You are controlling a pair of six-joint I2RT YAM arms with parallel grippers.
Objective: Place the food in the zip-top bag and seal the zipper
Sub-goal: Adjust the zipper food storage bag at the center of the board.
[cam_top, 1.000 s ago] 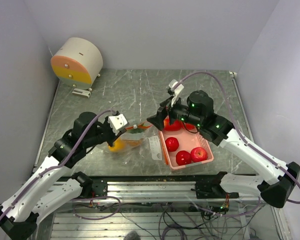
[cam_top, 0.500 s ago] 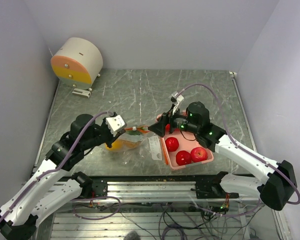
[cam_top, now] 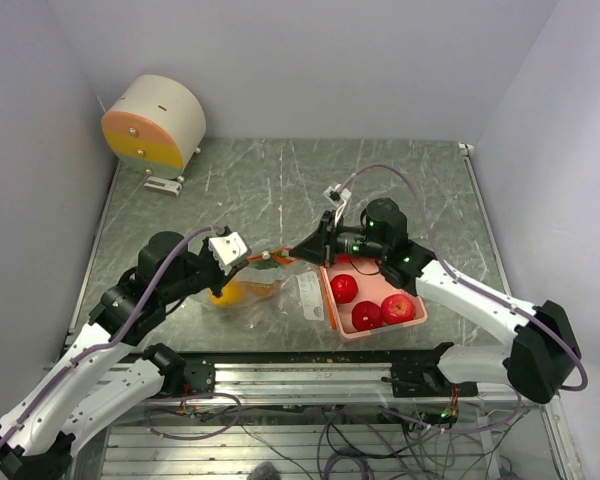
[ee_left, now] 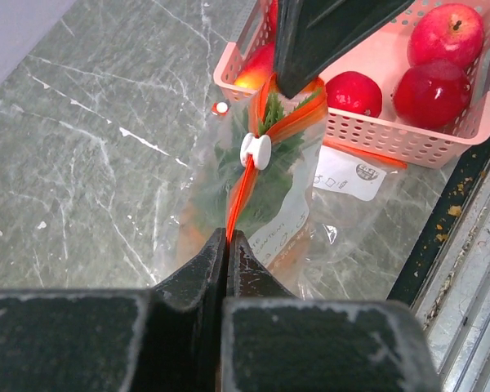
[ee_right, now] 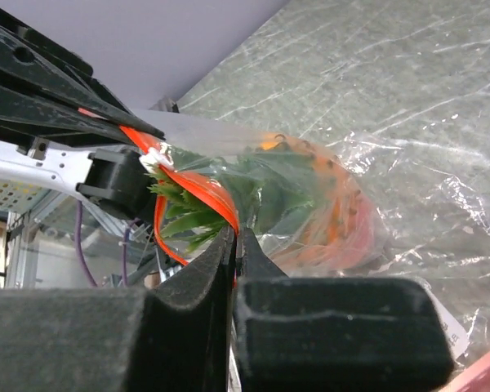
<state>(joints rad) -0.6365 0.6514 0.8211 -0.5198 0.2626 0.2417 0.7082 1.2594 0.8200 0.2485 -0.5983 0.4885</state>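
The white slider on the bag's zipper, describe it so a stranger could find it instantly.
On the marble table, left of the pink basket, lies a clear bag. Its orange zipper strip is stretched between both arms' fingers; the slider is the only white piece on it.

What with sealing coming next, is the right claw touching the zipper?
Touching: the right wrist view shows the right claw shut on the orange zipper.

Three red apples in one pink basket, plus perhaps a fourth fruit, reddish-yellow and half hidden. One zip-top bag with one white slider, holding one bumpy orange fruit and some green leaves. Two grippers: left gripper, right gripper. One cream-and-orange drum.
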